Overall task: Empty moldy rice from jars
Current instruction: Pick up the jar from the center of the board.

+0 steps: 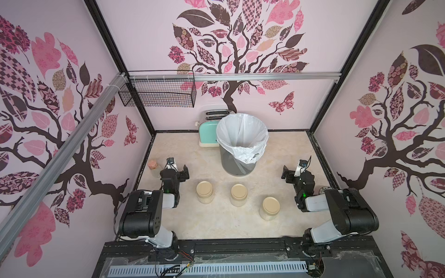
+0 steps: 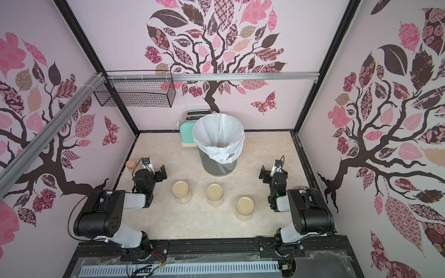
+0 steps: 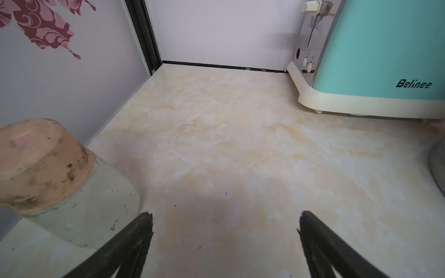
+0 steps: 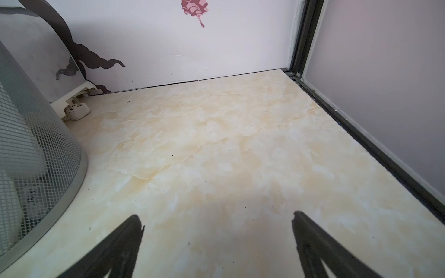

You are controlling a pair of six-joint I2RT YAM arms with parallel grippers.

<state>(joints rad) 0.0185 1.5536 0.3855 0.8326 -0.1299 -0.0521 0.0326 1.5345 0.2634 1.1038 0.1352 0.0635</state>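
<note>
L gripper (image 3: 226,221) & R gripper (image 4: 218,219): both spread wide, nothing held, each over bare table (image 1: 216,223) out at the sides. Between the arms stand 3 jars, L jar (image 1: 205,192), mid jar (image 1: 238,195) and R jar (image 1: 270,208), all upright w/ lids on and rice (image 1: 267,216) inside. Bin (image 1: 237,166) stands behind them, near; no rice seen in it. Looks like nothing's done yet: all 3 left to open & tip.
</note>
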